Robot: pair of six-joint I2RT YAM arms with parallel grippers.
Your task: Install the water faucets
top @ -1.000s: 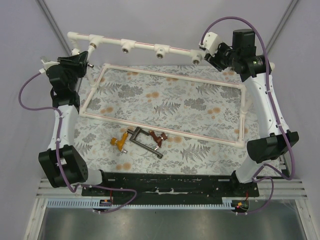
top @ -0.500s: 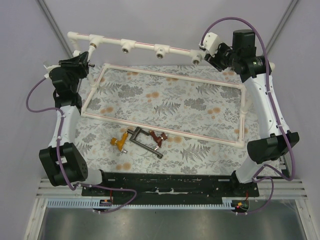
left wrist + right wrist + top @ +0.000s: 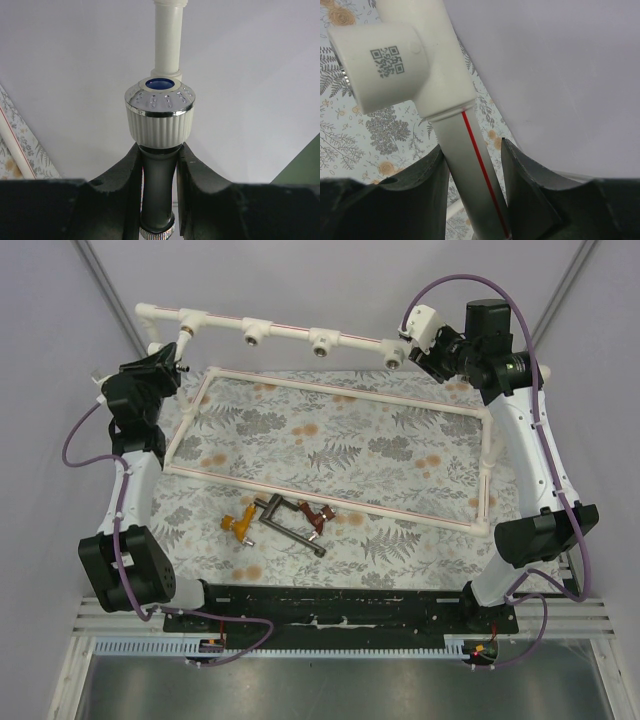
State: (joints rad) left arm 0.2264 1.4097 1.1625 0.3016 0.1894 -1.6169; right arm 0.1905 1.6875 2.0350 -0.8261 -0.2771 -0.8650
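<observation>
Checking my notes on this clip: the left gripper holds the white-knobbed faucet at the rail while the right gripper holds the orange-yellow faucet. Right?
No. The right wrist view shows the right gripper clamped on the rail's white pipe; the orange-yellow faucet lies on the mat. The left gripper does hold the white-knobbed faucet.

An orange-yellow faucet (image 3: pixel 237 523), dark grey faucet (image 3: pixel 290 528) and red-brown faucet (image 3: pixel 316 517) are clustered flat by the table (image 3: pixel 400 455) near edge. A white ribbed faucet (image 3: pixel 159 117) is held above the far-left corner.
</observation>
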